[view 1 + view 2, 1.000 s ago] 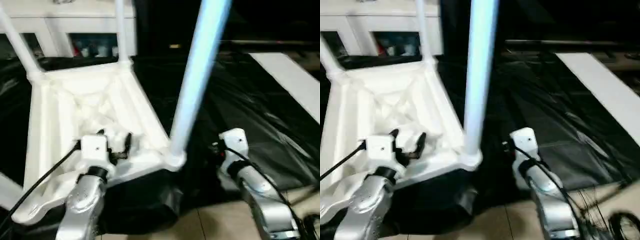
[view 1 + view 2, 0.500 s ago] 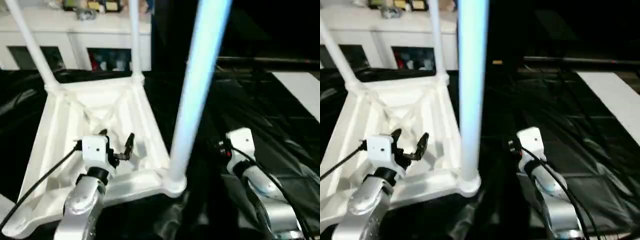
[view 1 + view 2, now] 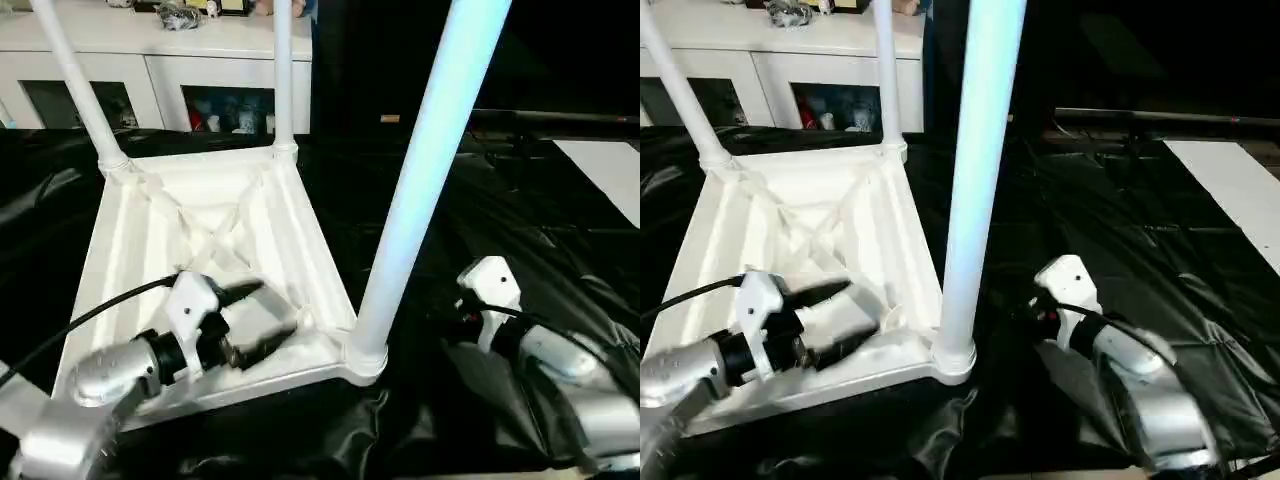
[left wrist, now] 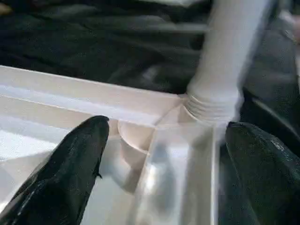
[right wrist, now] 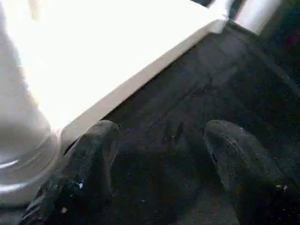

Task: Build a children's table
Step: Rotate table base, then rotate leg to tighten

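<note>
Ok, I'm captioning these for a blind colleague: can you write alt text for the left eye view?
An upside-down white tabletop lies on black sheeting, with three legs standing up from its corners, the nearest leg looming large. The left gripper hovers open over its near edge; the right gripper sits beside the nearest leg.

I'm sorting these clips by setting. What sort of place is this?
Probably an indoor room set up for robot trials: a white cabinet with glass doors and small items inside, and black sheeting spread under the upturned tabletop.

Dim room, glaring white tabletop (image 5: 93, 51), blurred wrist views
</note>
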Available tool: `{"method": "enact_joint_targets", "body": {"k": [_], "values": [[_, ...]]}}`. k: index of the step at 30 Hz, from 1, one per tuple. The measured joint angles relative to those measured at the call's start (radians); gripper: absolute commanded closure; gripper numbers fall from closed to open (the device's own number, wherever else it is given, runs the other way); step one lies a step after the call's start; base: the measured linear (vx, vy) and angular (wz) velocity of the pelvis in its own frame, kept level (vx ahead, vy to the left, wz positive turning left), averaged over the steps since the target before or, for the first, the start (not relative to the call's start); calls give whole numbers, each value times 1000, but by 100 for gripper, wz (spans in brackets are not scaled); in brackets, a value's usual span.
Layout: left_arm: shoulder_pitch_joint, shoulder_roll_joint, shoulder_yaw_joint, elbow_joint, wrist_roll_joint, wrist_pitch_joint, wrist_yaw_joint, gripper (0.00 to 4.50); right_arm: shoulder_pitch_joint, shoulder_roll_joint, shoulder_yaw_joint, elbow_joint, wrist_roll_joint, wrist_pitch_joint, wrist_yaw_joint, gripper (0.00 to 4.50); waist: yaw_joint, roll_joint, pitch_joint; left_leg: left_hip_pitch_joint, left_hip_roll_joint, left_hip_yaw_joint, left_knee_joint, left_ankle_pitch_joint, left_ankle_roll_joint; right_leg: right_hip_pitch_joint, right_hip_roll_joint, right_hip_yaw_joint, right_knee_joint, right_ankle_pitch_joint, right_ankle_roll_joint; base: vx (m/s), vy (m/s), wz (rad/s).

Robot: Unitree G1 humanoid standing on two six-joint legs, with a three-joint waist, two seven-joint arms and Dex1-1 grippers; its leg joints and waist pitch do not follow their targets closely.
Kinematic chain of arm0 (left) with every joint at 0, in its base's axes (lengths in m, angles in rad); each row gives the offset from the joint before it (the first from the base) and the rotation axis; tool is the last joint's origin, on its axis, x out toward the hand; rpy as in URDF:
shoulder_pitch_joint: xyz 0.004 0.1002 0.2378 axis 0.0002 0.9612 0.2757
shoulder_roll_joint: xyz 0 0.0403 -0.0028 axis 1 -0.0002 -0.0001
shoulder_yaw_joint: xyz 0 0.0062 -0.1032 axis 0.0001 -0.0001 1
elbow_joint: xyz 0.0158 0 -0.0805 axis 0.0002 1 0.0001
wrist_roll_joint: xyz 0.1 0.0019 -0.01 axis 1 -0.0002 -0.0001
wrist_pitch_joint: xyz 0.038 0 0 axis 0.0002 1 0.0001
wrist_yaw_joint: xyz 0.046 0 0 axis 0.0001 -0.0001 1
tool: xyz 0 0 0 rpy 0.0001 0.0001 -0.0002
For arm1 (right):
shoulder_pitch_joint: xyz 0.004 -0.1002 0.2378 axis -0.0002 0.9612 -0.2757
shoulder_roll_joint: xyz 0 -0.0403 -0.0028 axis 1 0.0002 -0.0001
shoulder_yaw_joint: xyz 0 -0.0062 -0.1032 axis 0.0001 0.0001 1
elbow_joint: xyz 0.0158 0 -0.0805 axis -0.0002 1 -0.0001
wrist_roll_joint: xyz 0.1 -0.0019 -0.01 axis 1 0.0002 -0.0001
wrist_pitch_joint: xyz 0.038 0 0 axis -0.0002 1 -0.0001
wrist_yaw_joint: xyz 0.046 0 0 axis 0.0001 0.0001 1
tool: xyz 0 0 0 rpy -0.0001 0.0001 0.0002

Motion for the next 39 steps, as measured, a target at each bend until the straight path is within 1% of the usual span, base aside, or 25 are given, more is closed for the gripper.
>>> {"method": "enact_joint_targets", "body": {"k": [3, 4, 6, 8, 9, 11, 13, 14, 15, 16, 17, 18, 20, 22, 25, 29, 31, 34, 37, 39], "values": [[-34, 55, -37, -21, -50, 75, -97, 34, -16, -48, 22, -13, 8, -11, 88, 118, 4, 1, 0, 0, 1, 1, 0, 0, 0, -1, 0, 0, -1, 1, -1, 0, 0, 0], [-40, 58, -45, -26, -53, 87, -112, 46, -19, -53, 24, -15, 12, -12, 106, 118, 4, 2, 0, 0, 2, 2, 0, 0, 0, -1, 0, 0, -1, 1, -1, 0, 0, 0], [-66, 73, -99, -27, -34, 114, -138, 62, -26, -80, 53, -20, 26, -12, 167, 118, 7, 3, 1, -1, 3, 3, 0, 1, 1, -2, 0, 0, -1, 1, -1, 0, 0, 0], [-76, 70, -139, -27, -17, 130, -143, 75, -26, -95, 73, -39, 32, -3, 212, 118, 7, 3, 1, -1, 4, 4, 0, 2, 3, -3, 0, 0, -2, 1, 0, 0, 0, 0], [-83, 58, -172, -27, -2, 141, -143, 80, -22, -122, 92, -58, 39, 7, 241, 118, 9, 4, 1, -2, 4, 4, -1, 2, 4, -3, 0, 0, -3, 1, 0, 0, 0, 0], [-89, 36, -212, -23, 29, 151, -125, 97, -4, -146, 101, -78, 41, 22, 268, 118, 12, 4, 1, -2, 5, 5, -1, 3, 5, -2, 1, -1, -6, 1, 0, 0, 0, 0], [-94, 16, -236, -8, 61, 154, -95, 112, 10, -161, 107, -87, 42, 36, 289, 118, 13, 4, 1, -3, 6, 6, -1, 4, 6, -2, 1, -1, -7, 1, 0, 0, 0, 0], [-103, 9, -241, 4, 79, 153, -77, 117, 10, -162, 107, -87, 42, 41, 294, 118, 13, 4, 1, -3, 6, 6, -1, 4, 6, -2, 1, -1, -7, 1, 0, 0, 0, 0], [-119, -11, -240, 26, 100, 151, -43, 131, 10, -162, 107, -88, 43, 46, 296, 118, 13, 5, 1, -3, 6, 7, -1, 4, 6, -2, 1, -1, -7, 1, 0, 0, 0, 0], [-130, -26, -240, 41, 109, 153, -20, 131, 11, -163, 107, -90, 44, 52, 300, 118, 14, 5, 1, -2, 6, 7, -1, 4, 6, -2, 1, -1, -7, 1, 0, 0, 0, 0], [-138, -37, -241, 52, 113, 157, -5, 142, 12, -163, 108, -92, 46, 56, 303, 118, 14, 5, 1, -2, 6, 7, -1, 4, 6, -2, 1, -1, -7, 1, 0, 0, 0, 0], [-145, -39, -242, 55, 117, 172, 7, 155, 12, -164, 110, -96, 50, 59, 305, 118, 14, 6, 1, -2, 7, 7, -1, 4, 6, -2, 1, -1, -7, 1, 0, 0, 0, 0], [-150, -39, -242, 56, 120, 203, 24, 165, 12, -170, 111, -96, 51, 63, 305, 118, 14, 7, 0, -2, 7, 7, -1, 4, 6, -2, 1, -1, -7, 1, 0, 0, 0, 0], [-151, -42, -242, 60, 124, 237, 40, 187, 12, -171, 111, -96, 50, 63, 303, 118, 15, 10, -1, -2, 7, 7, -1, 4, 6, -3, 1, -1, -7, 1, 0, 0, 0, 0], [-152, -72, -244, 60, 121, 288, 60, 203, 12, -168, 117, -96, 40, 62, 298, 118, 22, 12, -1, -2, 7, 7, -1, 4, 6, -3, 1, -1, -7, 1, 0, 0, 0, 0], [-153, -55, -249, 55, 116, 320, 59, 239, 19, -164, 121, -96, 38, 61, 291, 118, 29, 17, -1, -1, 8, 7, -1, 4, 6, -3, 1, -1, -7, 2, 0, 0, 0, 0], [-153, -51, -249, 40, 108, 334, 53, 245, 28, -164, 121, -96, 38, 61, 289, 118, 32, 19, 0, -1, 8, 7, -1, 4, 6, -3, 1, -1, -7, 2, 0, 0, 0, 0], [-152, -35, -247, 14, 97, 352, 44, 275, 31, -163, 121, -96, 38, 61, 282, 118, 33, 21, -1, -1, 8, 7, -1, 4, 6, -3, 1, -1, -7, 2, 0, 0, 0, 0], [-152, -28, -249, 6, 100, 359, 40, 287, 31, -163, 121, -96, 38, 61, 282, 118, 33, 22, -1, -2, 8, 7, -1, 4, 6, -3, 1, -1, -8, 2, 0, 0, 0, 0], [-152, -23, -259, 6, 109, 359, 40, 309, 31, -162, 122, -97, 38, 61, 282, 118, 33, 22, -1, -2, 8, 7, -1, 4, 6, -3, 1, -1, -8, 2, 0, 0, 0, 0]]}}
